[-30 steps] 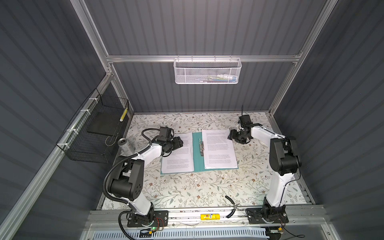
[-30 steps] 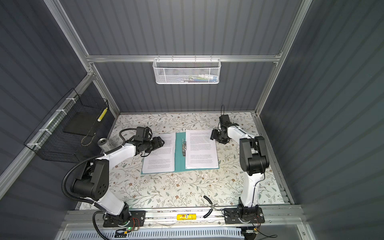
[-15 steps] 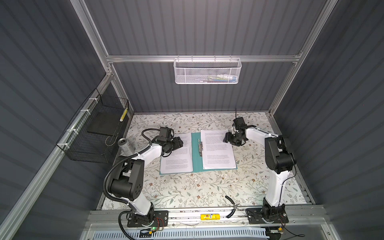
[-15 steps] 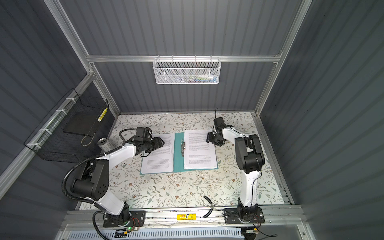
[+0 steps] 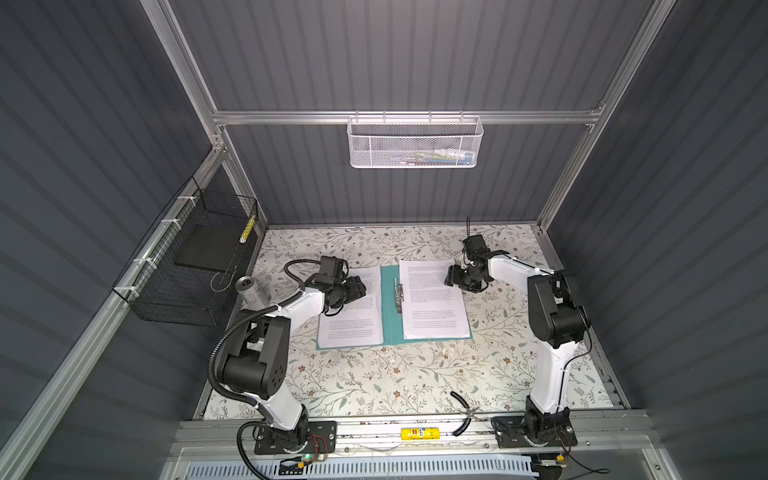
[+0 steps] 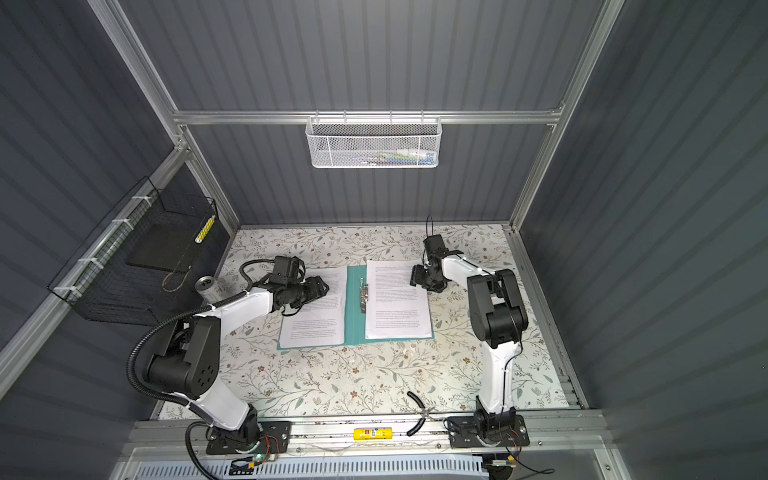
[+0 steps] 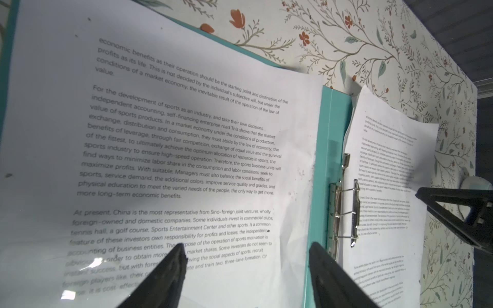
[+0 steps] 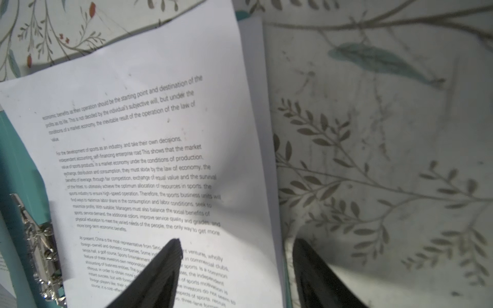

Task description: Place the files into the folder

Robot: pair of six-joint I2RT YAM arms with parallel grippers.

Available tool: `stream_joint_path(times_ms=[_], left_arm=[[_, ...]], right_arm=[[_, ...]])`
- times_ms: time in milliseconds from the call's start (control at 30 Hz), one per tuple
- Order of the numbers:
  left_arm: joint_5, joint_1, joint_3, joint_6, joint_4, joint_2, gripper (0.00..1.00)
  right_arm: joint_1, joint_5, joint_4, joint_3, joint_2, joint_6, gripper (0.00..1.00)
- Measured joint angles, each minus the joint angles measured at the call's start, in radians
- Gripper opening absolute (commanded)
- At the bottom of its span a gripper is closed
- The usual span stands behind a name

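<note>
The teal folder [image 5: 388, 307] lies open on the floral table, its metal clip [image 7: 346, 210] at the spine. One of the files [image 5: 353, 328], a white printed sheet, rests on the left cover, and more files [image 5: 432, 307] are stacked on the right cover. My left gripper [image 5: 360, 286] hovers open over the left sheet [image 7: 186, 133] with nothing between its fingers. My right gripper [image 5: 449, 276] is open at the right stack's outer edge. One of its fingers is over the top sheet [image 8: 146, 133] and the other is over the tablecloth.
A silver can [image 5: 249, 289] stands left of the left arm. A black wire basket [image 5: 195, 257] holding a black slab hangs on the left wall. A white mesh basket [image 5: 415, 141] hangs on the back rail. A pair of black-handled pliers [image 5: 461, 409] lies near the front edge.
My right gripper has moved left, from beside the right stack to over its outer edge. The left arm has not moved.
</note>
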Motion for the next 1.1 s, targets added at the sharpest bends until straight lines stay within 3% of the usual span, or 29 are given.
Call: stream_joint_path(times_ms=[1100], left_arm=[[0.0,0.0,-0.003,0.0,0.0,0.002,0.73]], right_arm=[[0.051,0.054,-0.032,0.05,0.001,-0.009,0.69]])
